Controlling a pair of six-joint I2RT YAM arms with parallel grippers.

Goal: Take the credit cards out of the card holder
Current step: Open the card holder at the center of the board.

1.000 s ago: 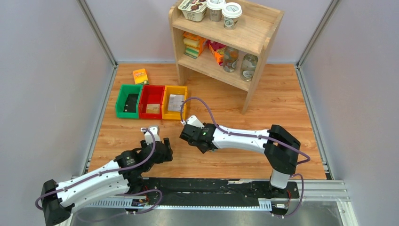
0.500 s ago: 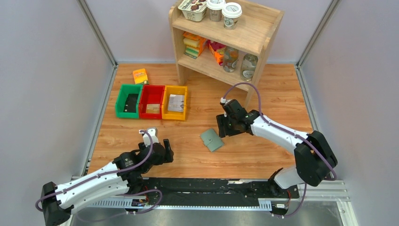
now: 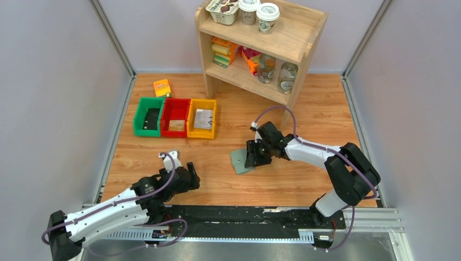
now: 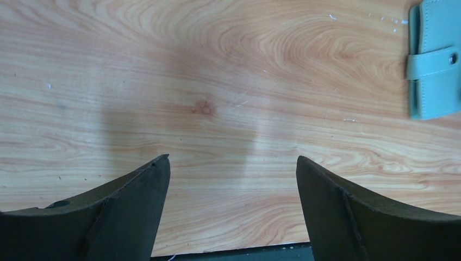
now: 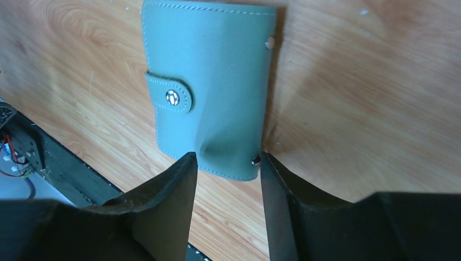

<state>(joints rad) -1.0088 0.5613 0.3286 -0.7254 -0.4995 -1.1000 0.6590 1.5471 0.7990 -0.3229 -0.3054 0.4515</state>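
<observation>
Card holder point(image 3: 238, 162): flat on the wooden table point(image 3: 315, 114), about midway between the left and right edges and nearer to the near edge; folded closed, with the strap snapped over it.
Right gripper point(image 3: 253, 156): on the card holder's right end, fingers point(image 5: 163, 201) part open over its edge; the material lies flat beneath them.
Left gripper point(image 3: 186, 172): near the near edge, left of the card holder and apart from it; fingers wide apart over bare wood.
Bins: green point(image 3: 148, 117), red point(image 3: 175, 117) and yellow point(image 3: 201, 118) in a row toward the far left.
Orange packet point(image 3: 162, 87): near the far left corner.
Shelf point(image 3: 261, 46): at the far edge.
</observation>
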